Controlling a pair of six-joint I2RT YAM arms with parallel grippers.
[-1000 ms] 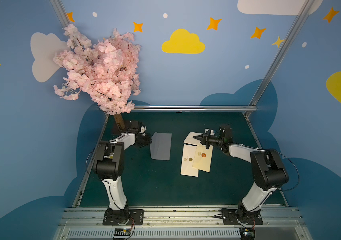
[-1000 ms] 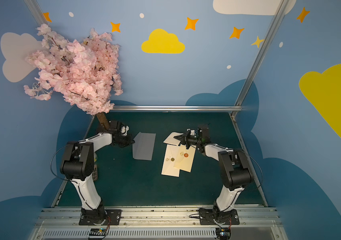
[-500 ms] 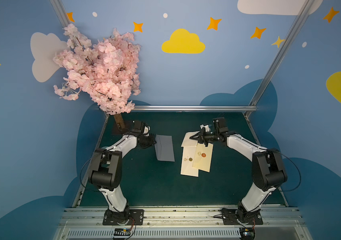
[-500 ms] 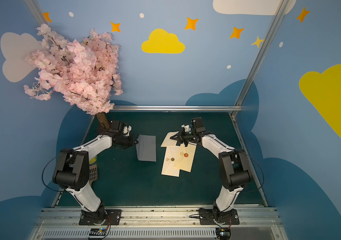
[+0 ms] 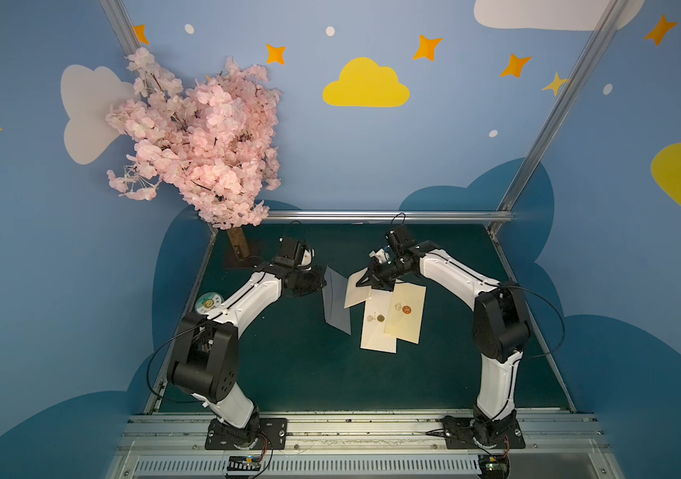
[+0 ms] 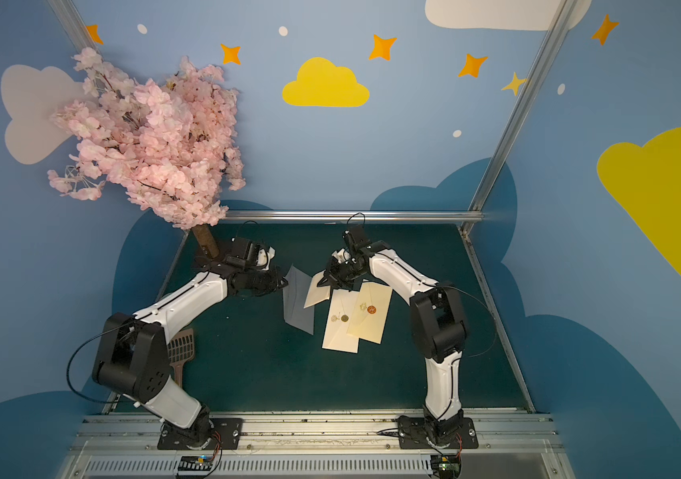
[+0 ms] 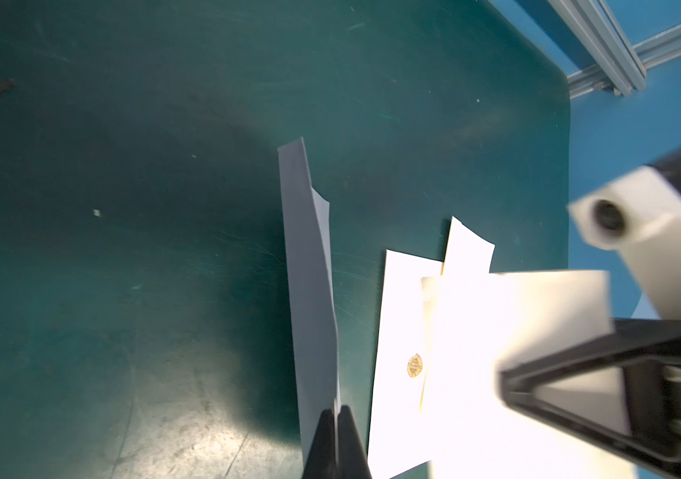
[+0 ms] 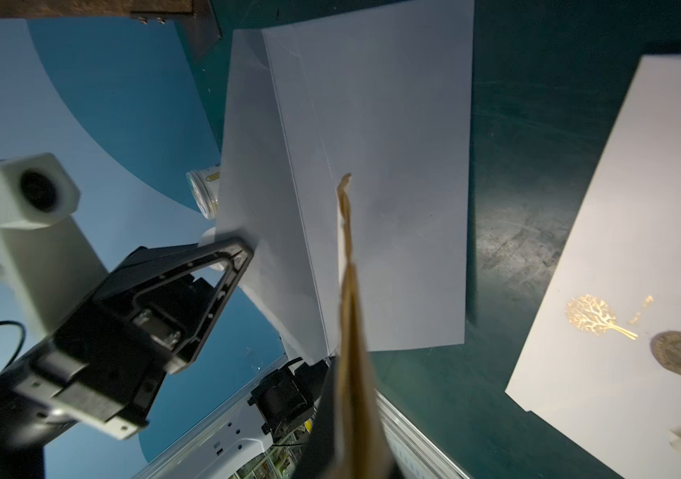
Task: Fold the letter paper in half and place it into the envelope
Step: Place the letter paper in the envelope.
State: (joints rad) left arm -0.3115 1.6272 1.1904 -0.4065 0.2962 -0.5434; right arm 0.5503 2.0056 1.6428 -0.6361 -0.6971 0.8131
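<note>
In both top views my left gripper [image 5: 322, 282] [image 6: 286, 283] is shut on one edge of the grey envelope [image 5: 336, 302] [image 6: 298, 302], which hangs tilted above the green mat. The left wrist view shows the envelope [image 7: 310, 269] nearly edge-on between the closed left gripper [image 7: 336, 414]. My right gripper [image 5: 358, 285] [image 6: 320, 284] is shut on the folded cream letter paper [image 5: 357, 292] [image 6: 317, 294], just right of the envelope. In the right wrist view the letter paper [image 8: 349, 331] runs edge-on toward the envelope [image 8: 372, 166], whose flap side faces it.
Two cream sealed envelopes [image 5: 405, 315] [image 5: 378, 331] lie overlapping on the mat under the right arm. A pink blossom tree [image 5: 198, 145] stands at the back left. A round tin [image 5: 209, 302] and a brown scoop [image 6: 181, 348] lie at the left edge.
The left gripper has lifted the grey envelope off the mat and carried it right. The right gripper has moved left with the letter paper, so the two now nearly meet.
</note>
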